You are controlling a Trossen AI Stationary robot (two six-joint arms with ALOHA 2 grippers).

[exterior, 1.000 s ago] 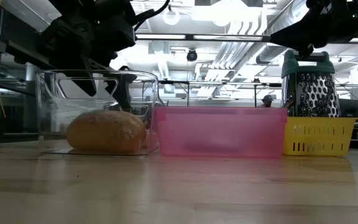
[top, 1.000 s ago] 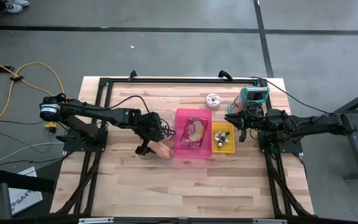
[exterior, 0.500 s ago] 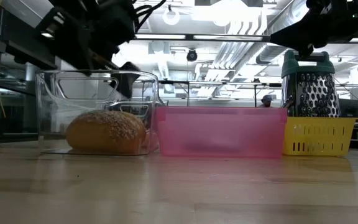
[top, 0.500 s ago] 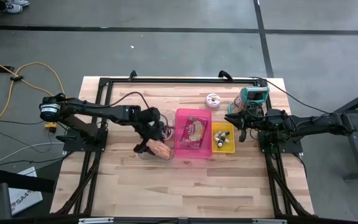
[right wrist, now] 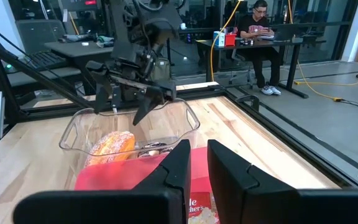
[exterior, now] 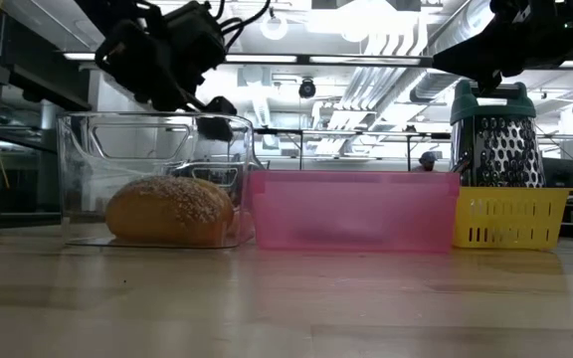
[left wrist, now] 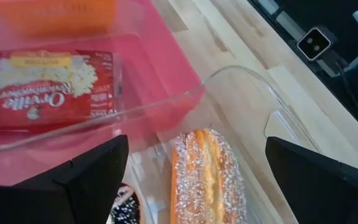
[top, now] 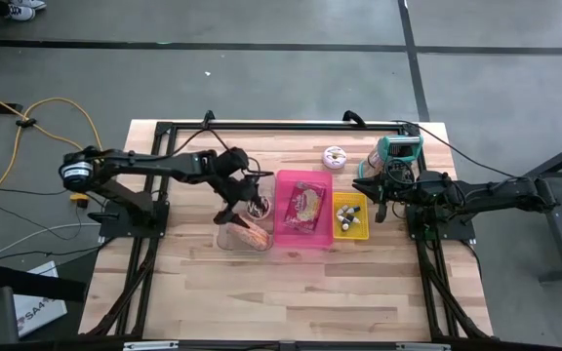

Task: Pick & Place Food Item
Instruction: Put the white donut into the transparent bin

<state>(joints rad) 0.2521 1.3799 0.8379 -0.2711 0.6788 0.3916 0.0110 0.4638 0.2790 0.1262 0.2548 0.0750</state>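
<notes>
A seeded bread roll (top: pixel 252 236) (exterior: pixel 170 211) (left wrist: pixel 207 177) lies on its side on the floor of a clear plastic container (top: pixel 224 240) (exterior: pixel 97 149) left of the pink bin. My left gripper (top: pixel 243 208) (exterior: pixel 203 107) (left wrist: pixel 194 142) hangs open above the container's rim. It slants down over the roll without touching it, and its fingers hold nothing. My right gripper (top: pixel 363 188) (right wrist: pixel 197 163) waits nearly shut and level at the table's right, beyond the yellow basket.
A pink bin (top: pixel 283 236) (exterior: pixel 356 209) holding a popcorn packet (top: pixel 305 204) (left wrist: pixel 42 87) stands next to the container. A yellow basket (top: pixel 351 234) (exterior: pixel 510 219) is right of it. A grater (exterior: pixel 495 139) and a small doughnut (top: pixel 335 155) sit farther back. A dark item (left wrist: pixel 126 211) lies beside the roll.
My left gripper has risen out of the clear container and swung toward the table's far edge, turning as it went. It has stayed open. The roll lies where it was in the container.
</notes>
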